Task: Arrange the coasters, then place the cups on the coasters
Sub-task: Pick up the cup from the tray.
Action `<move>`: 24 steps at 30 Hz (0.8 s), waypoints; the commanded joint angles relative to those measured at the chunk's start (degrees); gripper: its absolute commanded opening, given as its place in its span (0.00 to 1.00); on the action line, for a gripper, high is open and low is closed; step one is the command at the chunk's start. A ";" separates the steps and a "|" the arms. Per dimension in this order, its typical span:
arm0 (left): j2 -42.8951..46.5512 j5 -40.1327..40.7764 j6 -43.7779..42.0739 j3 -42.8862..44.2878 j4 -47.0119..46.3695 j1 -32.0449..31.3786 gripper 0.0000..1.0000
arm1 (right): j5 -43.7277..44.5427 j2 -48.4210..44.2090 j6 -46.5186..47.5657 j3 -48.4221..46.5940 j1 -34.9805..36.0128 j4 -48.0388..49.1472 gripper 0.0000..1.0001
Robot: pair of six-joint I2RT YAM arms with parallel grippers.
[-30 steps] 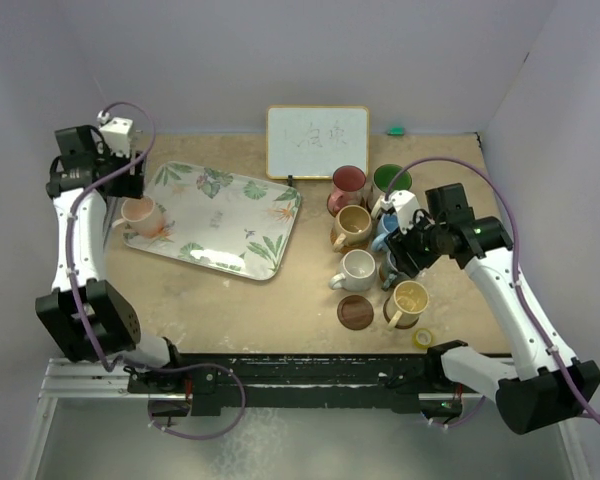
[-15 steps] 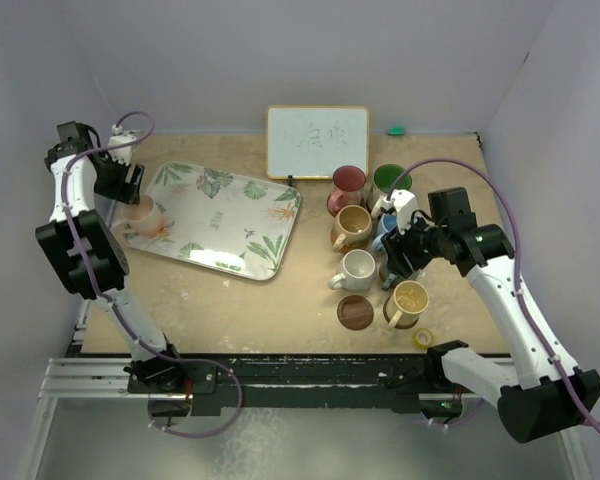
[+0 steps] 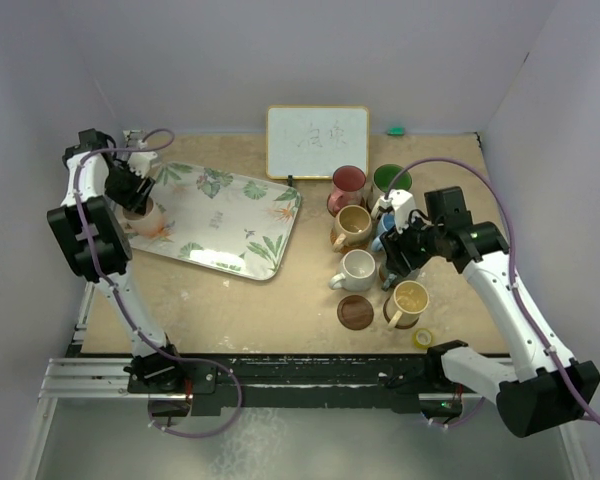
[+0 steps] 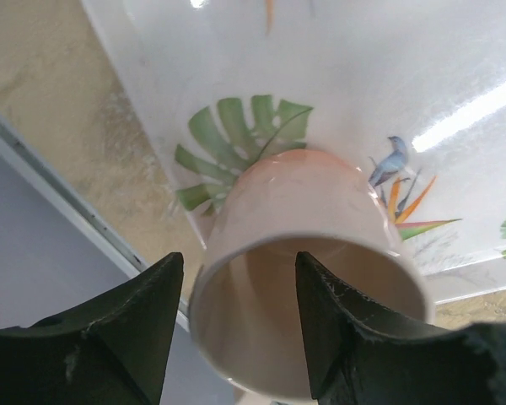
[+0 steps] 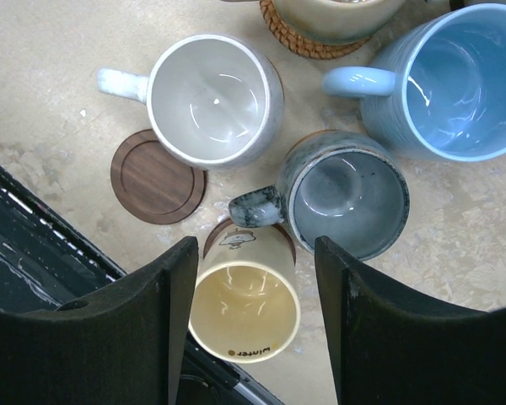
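Pink cup (image 4: 295, 211) sited at tray (image 4: 363, 67) 9 o'clock edge | rim wall straddled by left gripper (image 4: 239, 261), jaws apart, unclamped, likely for lifting out | right gripper (image 5: 255, 245) held spread, empty, above grey cup (image 5: 347, 202)

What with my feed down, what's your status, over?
Left gripper open, straddling rim of pink mug. Right gripper open above grey mug. Yellow mug crowds it.

Pink mug (image 4: 308, 253) stands upright at the left edge of the leaf tray (image 3: 230, 215), well apart from the rest. The red mug (image 3: 347, 184), green mug (image 3: 390, 181), tan mug (image 3: 352, 226), white mug (image 5: 215, 99), blue mug (image 5: 451, 80), grey mug (image 5: 347, 192) and yellow mug (image 5: 244, 310) are upright and clustered on the right, with the tan one on a woven coaster (image 5: 308, 42). A dark brown ringed coaster (image 5: 156, 175) lies flat and bare, just beside the white mug.
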State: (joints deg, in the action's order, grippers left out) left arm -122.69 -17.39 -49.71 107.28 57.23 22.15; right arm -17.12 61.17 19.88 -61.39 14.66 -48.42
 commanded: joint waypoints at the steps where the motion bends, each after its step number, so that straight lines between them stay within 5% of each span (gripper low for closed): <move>1: 0.02 -2.02 -5.72 2.62 2.26 -1.93 0.53 | 0.69 0.27 -0.58 0.47 -0.07 1.18 0.59; 24: 0.48 -1.65 -12.16 4.86 10.62 -4.59 0.13 | 0.43 0.50 -0.37 1.17 -0.07 1.15 0.58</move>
State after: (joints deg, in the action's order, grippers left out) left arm -123.39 -16.58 -59.66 109.80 64.45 17.89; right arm -16.99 61.67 19.88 -60.40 14.66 -47.75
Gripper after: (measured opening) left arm 0.159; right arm 0.583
